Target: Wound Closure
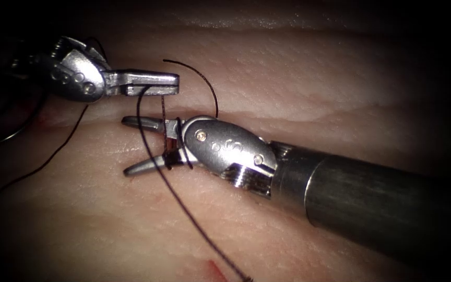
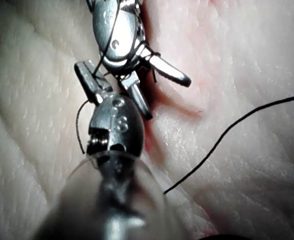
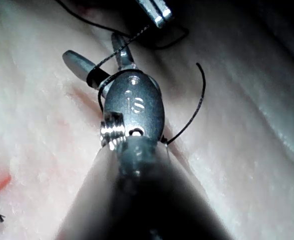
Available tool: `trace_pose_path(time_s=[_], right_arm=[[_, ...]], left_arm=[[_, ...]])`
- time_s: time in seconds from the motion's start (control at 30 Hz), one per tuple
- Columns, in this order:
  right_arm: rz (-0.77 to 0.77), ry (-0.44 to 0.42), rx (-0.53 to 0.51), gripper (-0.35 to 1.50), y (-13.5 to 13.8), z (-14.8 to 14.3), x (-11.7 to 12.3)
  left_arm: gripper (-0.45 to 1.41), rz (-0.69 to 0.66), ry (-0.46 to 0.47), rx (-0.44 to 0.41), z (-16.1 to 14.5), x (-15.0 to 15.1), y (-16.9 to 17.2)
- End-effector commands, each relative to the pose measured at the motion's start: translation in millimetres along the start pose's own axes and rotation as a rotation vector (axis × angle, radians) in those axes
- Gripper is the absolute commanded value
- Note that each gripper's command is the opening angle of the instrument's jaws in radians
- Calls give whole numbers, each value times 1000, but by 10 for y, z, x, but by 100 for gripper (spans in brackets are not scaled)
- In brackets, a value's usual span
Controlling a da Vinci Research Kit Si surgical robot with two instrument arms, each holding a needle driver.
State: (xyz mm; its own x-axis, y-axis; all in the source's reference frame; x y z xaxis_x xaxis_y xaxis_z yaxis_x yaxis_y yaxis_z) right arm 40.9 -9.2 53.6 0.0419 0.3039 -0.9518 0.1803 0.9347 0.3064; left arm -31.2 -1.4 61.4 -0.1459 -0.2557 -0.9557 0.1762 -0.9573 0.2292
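Filling most of the endoscope view, the tissue (image 1: 298, 78) lies pale and ridged, with the cut (image 1: 309, 117) running as a shallow crease from left to right across it. Small smears of red fluid (image 1: 215, 269) mark the near part of the tissue and the far left edge.

Coming in from the right, the right tool (image 1: 131, 146) lies low over the cut on its dark shaft. Its two jaws stand wide apart, pointing left, and grip nothing; several turns of thread (image 1: 155, 156) are wound round the bases of the jaws, just in front of the hinge. In the right wrist view the same right tool (image 3: 99, 52) shows its spread jaws with a dark wrap at their base.

To the far left, the left tool (image 1: 176, 83) points right, jaws closed flat together on the thread, which drops from its tip in a curve down past the right tool's jaws and runs on toward the near edge. Another strand trails from the left tool away to the near left. A free thread end (image 1: 204, 83) arcs over the tissue on the far side of the cut.

I cannot make out the needle for certain.
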Motion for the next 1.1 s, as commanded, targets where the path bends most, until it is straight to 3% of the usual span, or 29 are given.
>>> trace_pose_path(time_s=[0.03, 0.23, 0.37, 0.4, 0.77, 0.97, 1.1], right_arm=[[-1, 10, 17, 83, 4, 6, 1], [0, 99, 52, 64, -2, -3, 3], [-1, 151, 65, 11, -4, -13, 5], [7, 166, 62, 6, -3, -14, 6], [25, 289, 18, 11, 0, -30, 14], [34, 294, -22, 31, 4, -33, 14], [46, 296, -80, 63, 10, -36, 13]], left_arm=[[-45, -2, 9, 0, 7, -8, -3], [-45, -12, 34, -22, 5, -32, 4], [-45, -22, 17, -27, 4, -48, 15], [-45, -26, 10, -28, 3, -53, 18], [-45, -33, -34, -34, 2, -81, 51], [-45, -36, -71, -28, -9, -80, 63], [-45, -35, -79, -11, -14, -73, 72]])
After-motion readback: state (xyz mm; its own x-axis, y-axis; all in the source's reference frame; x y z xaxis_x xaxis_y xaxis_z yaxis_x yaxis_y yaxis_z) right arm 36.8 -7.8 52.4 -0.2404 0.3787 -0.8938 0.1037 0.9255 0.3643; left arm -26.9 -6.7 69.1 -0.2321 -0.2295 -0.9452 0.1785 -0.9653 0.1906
